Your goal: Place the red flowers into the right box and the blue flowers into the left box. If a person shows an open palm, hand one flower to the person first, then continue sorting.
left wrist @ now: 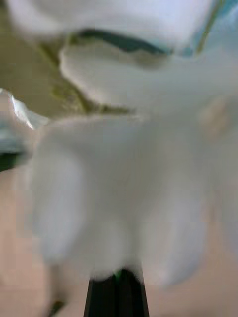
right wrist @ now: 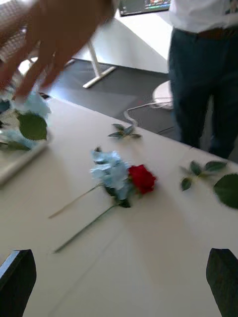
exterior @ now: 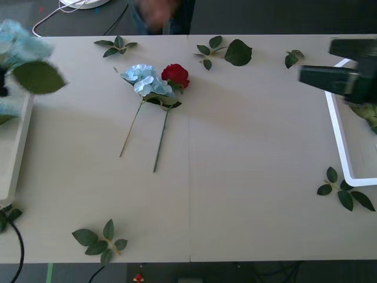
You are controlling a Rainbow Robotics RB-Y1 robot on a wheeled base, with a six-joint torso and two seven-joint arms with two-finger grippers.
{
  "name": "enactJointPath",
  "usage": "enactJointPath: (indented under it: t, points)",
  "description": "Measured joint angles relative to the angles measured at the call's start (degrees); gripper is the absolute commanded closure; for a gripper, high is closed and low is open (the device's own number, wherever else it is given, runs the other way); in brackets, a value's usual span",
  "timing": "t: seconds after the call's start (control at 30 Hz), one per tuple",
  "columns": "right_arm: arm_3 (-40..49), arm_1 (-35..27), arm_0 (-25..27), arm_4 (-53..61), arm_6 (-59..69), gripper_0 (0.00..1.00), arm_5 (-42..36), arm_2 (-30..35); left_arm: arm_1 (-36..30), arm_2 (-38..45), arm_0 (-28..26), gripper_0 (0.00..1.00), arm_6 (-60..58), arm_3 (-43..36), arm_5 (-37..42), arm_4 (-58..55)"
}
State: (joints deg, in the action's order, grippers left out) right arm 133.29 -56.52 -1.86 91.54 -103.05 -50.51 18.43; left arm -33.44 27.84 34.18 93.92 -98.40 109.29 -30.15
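One blue flower (exterior: 147, 79) (right wrist: 111, 171) and one red flower (exterior: 175, 75) (right wrist: 142, 178) lie side by side at mid-table, stems toward me. Another blue flower (exterior: 17, 44) (right wrist: 32, 106) (left wrist: 119, 188) hangs over the far end of the left box (exterior: 15, 147), and my left gripper (left wrist: 117, 292) is shut on its stem. A person's blurred hand (right wrist: 54, 34) hovers at the table's far edge, well to the right of that bloom. My right gripper (exterior: 321, 78) (right wrist: 121, 252) is open and empty by the far corner of the right box (exterior: 336, 130).
Loose green leaf sprigs lie along the far edge (exterior: 116, 46) (exterior: 227, 52) (exterior: 293, 57), beside the right box (exterior: 344, 191) and near the front edge (exterior: 100, 242). A person (right wrist: 203, 74) stands behind the table's far side. Something green lies in the right box (exterior: 368, 112).
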Motion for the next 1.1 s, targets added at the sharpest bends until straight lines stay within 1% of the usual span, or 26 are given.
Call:
enactJointPath:
  t: [0.1, 0.2, 0.37, 0.43, 0.53, 0.63, 0.7, 0.9, 1.1]
  points:
    - [-2.2, 0.0, 2.7, 10.9, -10.5, 0.00, -3.0, 3.9, -0.8, 0.2, -3.6, 1.00, 6.7, 0.0, -4.7, 2.8]
    - [-5.4, 0.0, 4.8, 17.1, -23.0, 0.00, -5.0, 6.0, -1.6, 0.2, -7.6, 1.00, 12.8, 0.0, -9.6, 3.5]
    - [-9.5, -0.1, 7.5, 24.7, -30.5, 0.00, -6.0, 6.8, -2.2, 1.3, -13.6, 1.00, 15.1, 0.3, -18.5, 4.4]
    - [-10.3, -0.1, 8.6, 26.6, -36.1, 0.00, -6.0, 6.8, -2.2, 2.9, -15.1, 1.00, 16.5, 1.2, -21.9, 4.4]
    - [-10.9, -0.2, 10.1, 29.1, -44.8, 0.00, -6.0, 6.8, -2.2, 5.4, -15.7, 1.00, 22.0, 4.9, -26.6, 4.4]
    - [-11.4, -0.2, 11.4, 30.7, -46.2, 0.00, -6.0, 6.8, -2.2, 6.4, -15.7, 1.00, 30.8, 7.2, -28.0, 4.4]
    - [-11.7, -0.5, 12.0, 31.5, -46.3, 0.00, -6.0, 6.8, -2.2, 6.4, -15.7, 1.00, 33.5, 7.3, -28.0, 4.4]
    - [-12.6, -1.0, 12.5, 31.8, -50.9, 0.00, -6.0, 6.8, -2.2, 6.4, -15.7, 1.00, 32.7, 7.3, -28.1, 4.4]
    - [-12.8, -1.0, 12.5, 32.0, -51.0, 0.00, -5.8, 6.7, -2.2, 6.4, -15.7, 1.00, 32.7, 7.3, -28.1, 4.4]
